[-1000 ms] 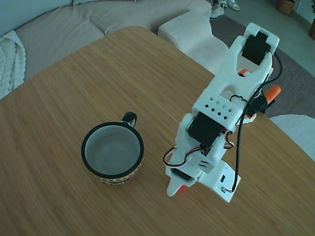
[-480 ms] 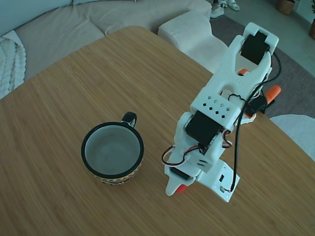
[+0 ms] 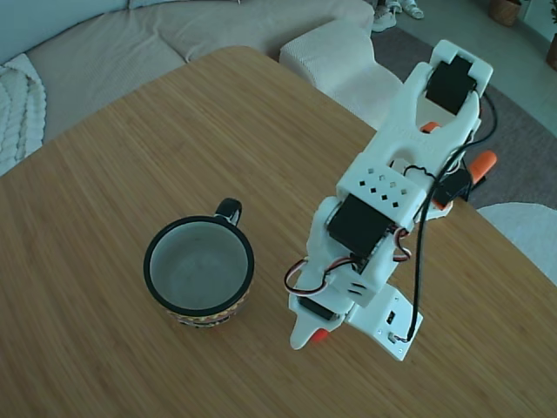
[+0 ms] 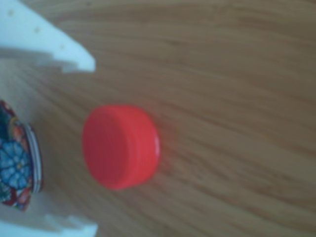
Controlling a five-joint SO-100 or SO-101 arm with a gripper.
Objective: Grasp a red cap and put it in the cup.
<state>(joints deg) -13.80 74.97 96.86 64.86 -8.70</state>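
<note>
Fixed view: red cap (image 3: pixel 319 334) shows only as a small bright red sliver on the worktop (image 3: pixel 130 157), peeking out from under the low end of the white arm (image 3: pixel 383 218); rest of it hidden by the gripper (image 3: pixel 306 336). Gripper tip sits right over/at the cap, pointed down at the wood. Can't tell from here if the fingers are apart or touching the cap. Cup (image 3: pixel 199 271) stands upright to the left of the gripper in this view, near but apart: black rim, black handle toward the far side, pale grey inside, yellow-and-dark band outside, nothing seen in it. Cap lies on the wood to the right of the cup, not in it. Sofa (image 3: pixel 130 43) beyond the far edge of the worktop.

Other view, close-up & blurry: red cap (image 4: pixel 121 146) fills the middle, a plain round red disc w/ smooth top and a short side wall, resting on the wood grain worktop (image 4: pixel 237 74). Two white fingers of the gripper (image 4: pixel 81 144) come in from the left edge, one at top (image 4: pixel 44 44), one at bottom (image 4: pixel 59 228), spread wide apart. Cap sits in the gap between the tips, roughly centred, w/ wood showing between it and each finger, so no contact. A patterned surface w/ a blue flower (image 4: pixel 17 165) shows at the left edge; can't tell what it is.
</note>
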